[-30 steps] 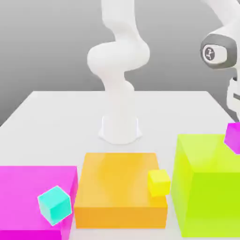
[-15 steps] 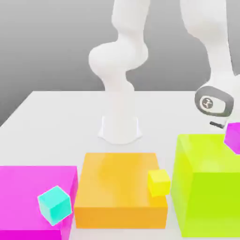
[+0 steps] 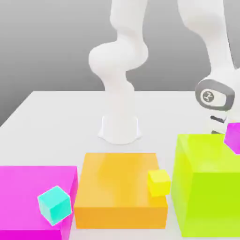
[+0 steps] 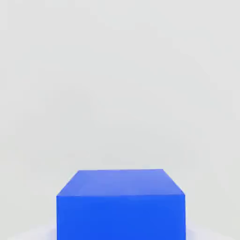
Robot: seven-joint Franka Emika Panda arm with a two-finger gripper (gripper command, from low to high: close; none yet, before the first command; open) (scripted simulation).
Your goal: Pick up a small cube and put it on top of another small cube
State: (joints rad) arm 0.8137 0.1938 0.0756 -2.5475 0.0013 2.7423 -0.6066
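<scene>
A small blue cube (image 4: 120,202) sits on a pale surface right in front of the hand camera. In the exterior view my gripper (image 3: 217,125) has come down at the right, just behind the big lime block (image 3: 206,187); its tips are hidden there. A small magenta cube (image 3: 233,137) rests on the lime block's far right corner, beside the hand. A small yellow cube (image 3: 159,182) lies on the orange block (image 3: 117,187). A small cyan cube (image 3: 55,205) lies on the magenta block (image 3: 28,187). I cannot see whether the blue cube is held.
The white arm base (image 3: 120,129) stands at the middle of the white table (image 3: 56,117). The three big blocks line the front edge. Bare table lies behind them on the exterior view's left.
The hand dropped from high at the right down behind the lime block, then rose slightly. The cubes on the blocks have not moved.
</scene>
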